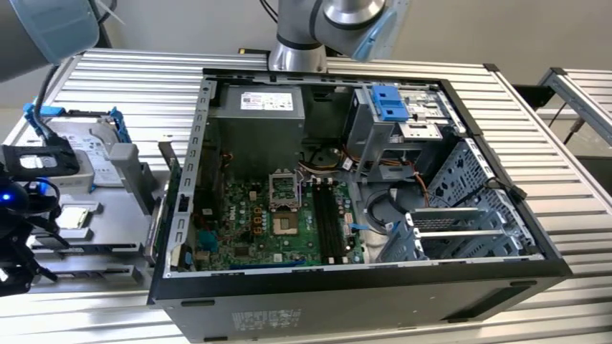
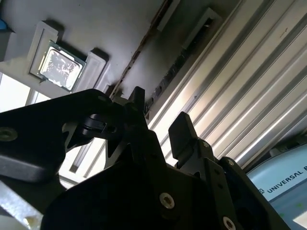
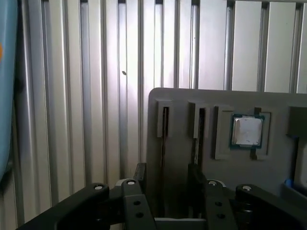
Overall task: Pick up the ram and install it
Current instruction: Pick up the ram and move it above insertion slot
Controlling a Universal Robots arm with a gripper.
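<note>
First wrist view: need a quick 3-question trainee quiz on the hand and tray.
1. True or false: the black two-fingered hand is shut.
2. In the grey plastic parts tray, the small square silver chip sits: A) in a square recess; B) loose on the ribbed table; C) between the fingers.
3. Fill in: the tray lies toward the exterior view's ____ from the open dark computer case.
Key: 1 false; 2 A; 3 left.

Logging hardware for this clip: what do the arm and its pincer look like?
The arm has silver-grey sections with light-blue joint caps. The pincer is black, with two blocky fingers on linkages fastened by silver screws.
</note>
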